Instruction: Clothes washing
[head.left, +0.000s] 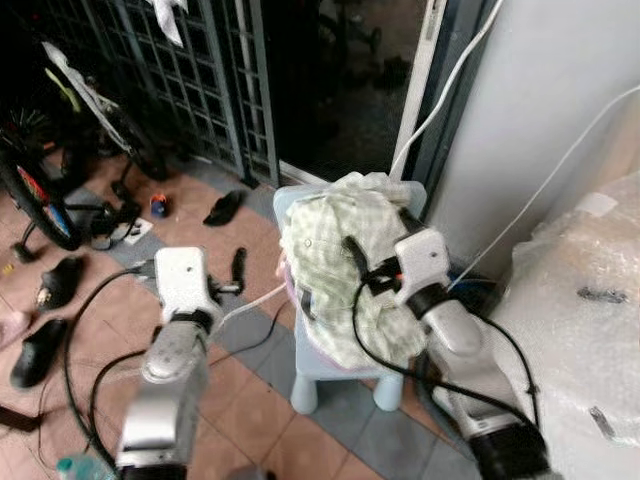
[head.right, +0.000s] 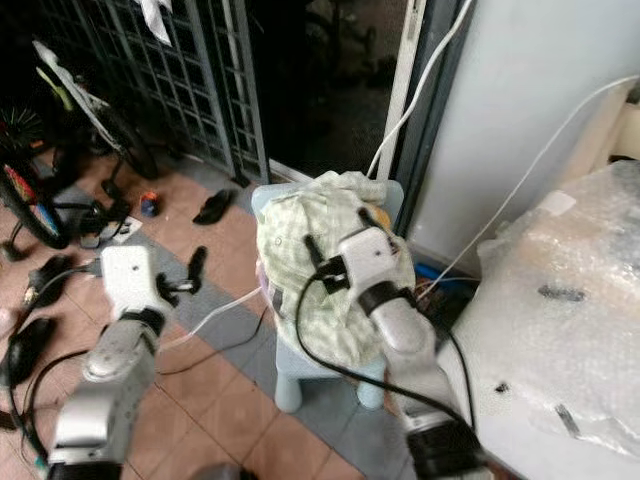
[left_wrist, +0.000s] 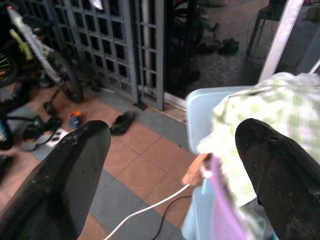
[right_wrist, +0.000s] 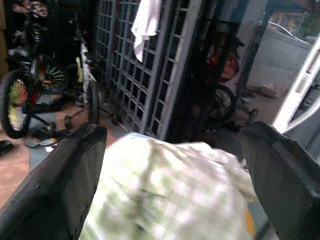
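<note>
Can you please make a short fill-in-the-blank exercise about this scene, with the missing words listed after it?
1. The green checked clothes lie piled on a light blue ____.
2. The right gripper hovers over the clothes with its fingers ____.
3. The left gripper is beside the chair, holding ____.
4. Against the metal gate leans a ____.

Missing words: chair; open; nothing; bicycle

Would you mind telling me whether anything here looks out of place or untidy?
Yes. The green checked clothes are heaped loosely on a small blue chair, spilling over its edge, and shoes lie scattered on the tiled floor near the metal gate.
</note>
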